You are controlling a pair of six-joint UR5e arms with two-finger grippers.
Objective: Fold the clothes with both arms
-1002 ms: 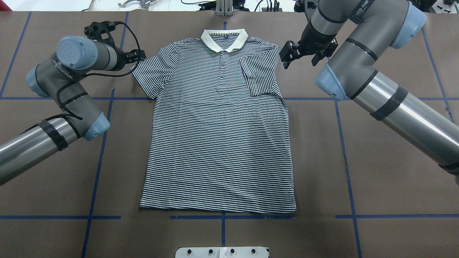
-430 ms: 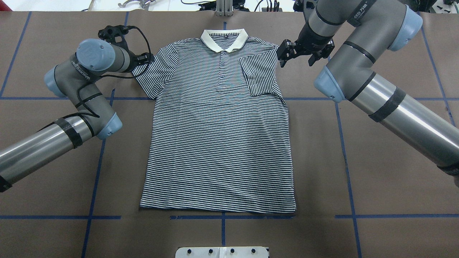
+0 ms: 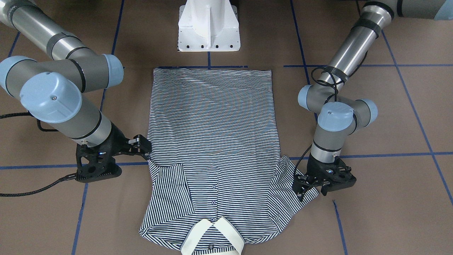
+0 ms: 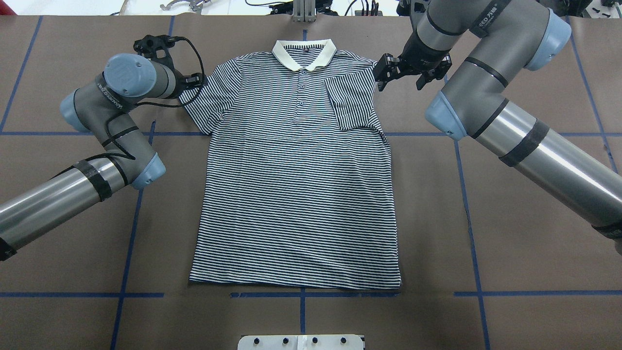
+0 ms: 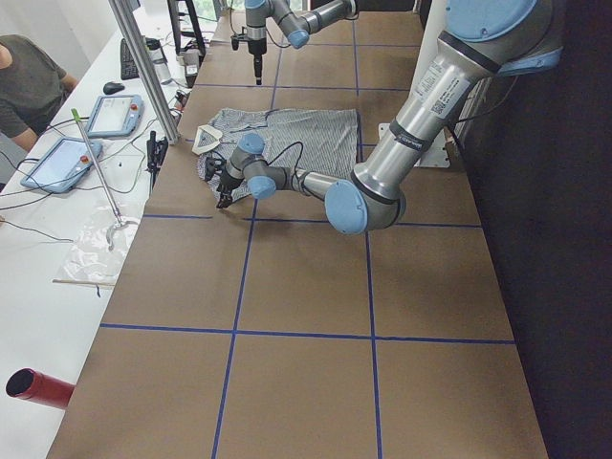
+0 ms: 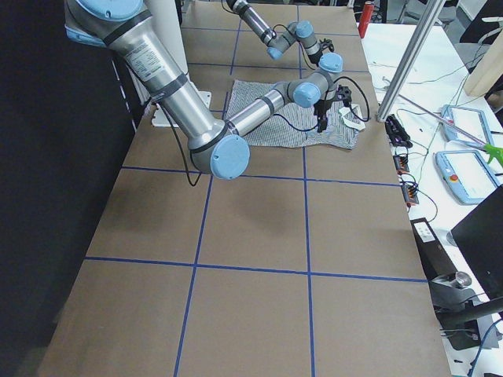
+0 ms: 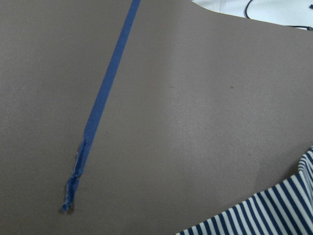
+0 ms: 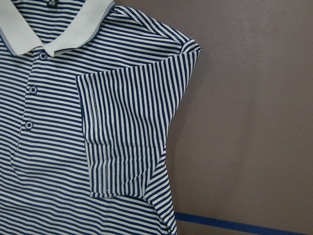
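The navy-and-white striped polo shirt [image 4: 296, 194] lies flat, face up, on the brown table, its cream collar [image 4: 303, 53] at the far side. The sleeve on my right side is folded in over the chest [image 8: 122, 122]. The other sleeve [image 4: 206, 99] is spread out. My left gripper [image 4: 198, 80] sits low at that sleeve's outer edge [image 3: 300, 189] and looks open. Its wrist view shows only table and a shirt corner [image 7: 274, 215]. My right gripper [image 4: 380, 75] stands open at the shirt's folded shoulder edge [image 3: 144, 145], holding nothing.
Blue tape lines [image 4: 136, 214] cross the brown table cover. The white pedestal base [image 3: 208, 28] stands beyond the shirt's hem. A bench with tablets [image 5: 110, 115] and a seated person [image 5: 29, 81] runs along the collar side. A red cylinder [image 5: 38, 387] lies on that bench.
My left arm has lowered its gripper slightly at the spread sleeve's edge. My right gripper is still at the folded shoulder. The shirt has not moved.
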